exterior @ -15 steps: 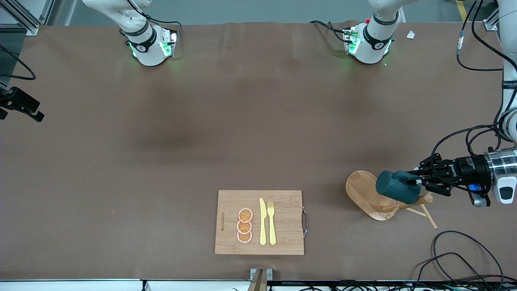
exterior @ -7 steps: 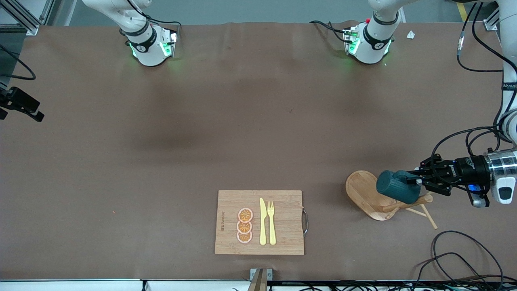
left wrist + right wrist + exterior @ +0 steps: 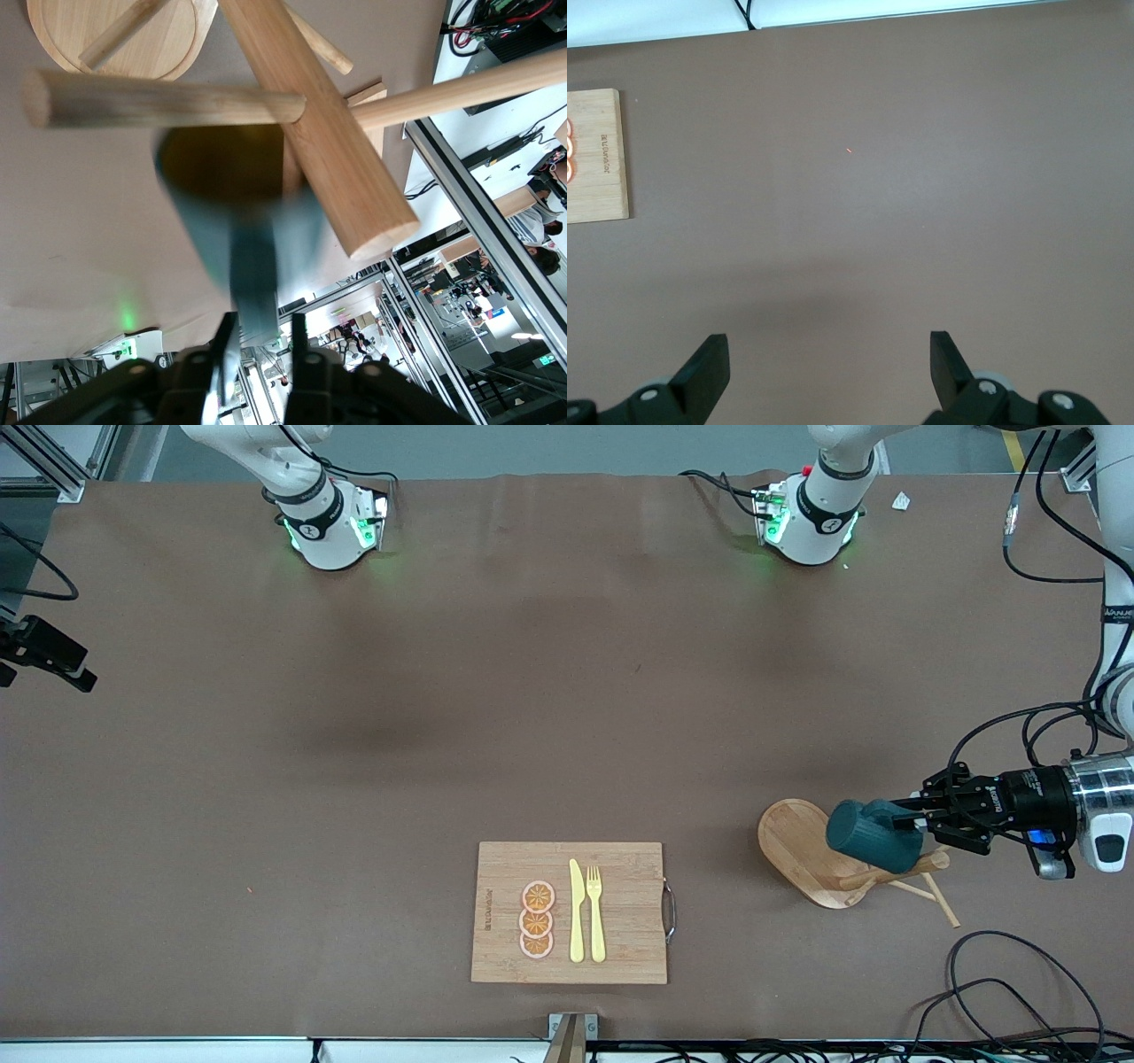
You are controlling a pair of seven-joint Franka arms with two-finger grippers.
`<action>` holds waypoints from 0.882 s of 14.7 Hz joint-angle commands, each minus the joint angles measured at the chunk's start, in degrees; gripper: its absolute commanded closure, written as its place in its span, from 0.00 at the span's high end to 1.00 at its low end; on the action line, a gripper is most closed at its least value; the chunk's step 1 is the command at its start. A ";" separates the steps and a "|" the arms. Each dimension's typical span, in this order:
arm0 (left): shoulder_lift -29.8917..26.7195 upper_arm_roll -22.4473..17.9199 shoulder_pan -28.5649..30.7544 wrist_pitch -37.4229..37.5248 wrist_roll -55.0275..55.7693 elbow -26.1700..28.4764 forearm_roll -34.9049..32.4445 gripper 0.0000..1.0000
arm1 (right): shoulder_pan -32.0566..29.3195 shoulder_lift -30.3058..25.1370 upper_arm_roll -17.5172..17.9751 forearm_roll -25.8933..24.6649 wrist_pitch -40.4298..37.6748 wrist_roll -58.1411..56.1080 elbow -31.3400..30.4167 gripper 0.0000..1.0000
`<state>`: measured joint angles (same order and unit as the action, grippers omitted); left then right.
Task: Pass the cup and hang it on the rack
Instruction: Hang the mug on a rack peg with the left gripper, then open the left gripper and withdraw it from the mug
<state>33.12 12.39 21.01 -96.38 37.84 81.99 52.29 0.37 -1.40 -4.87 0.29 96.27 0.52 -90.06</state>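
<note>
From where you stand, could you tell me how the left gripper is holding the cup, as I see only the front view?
Observer: The left wrist view shows the left gripper shut on the cup by its loop handle.
Operator: Is the handle on a peg?
Observer: Not yet. One peg of the rack crosses in front of the cup's open mouth, and the handle sits in the grip.
Operator: And the right gripper?
Observer: The right gripper is open, waiting over bare table, with an edge of the cutting board in its view.
</note>
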 commanded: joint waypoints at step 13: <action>-8.16 8.07 -2.73 1.28 -0.05 -2.70 -23.86 1.00 | -1.34 -0.80 0.83 -0.11 -0.03 -0.78 -0.91 1.00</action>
<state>26.37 18.66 18.41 -95.56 37.94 80.30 34.90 0.37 -1.40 -4.89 0.29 96.25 0.51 -90.06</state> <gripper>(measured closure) 0.000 0.000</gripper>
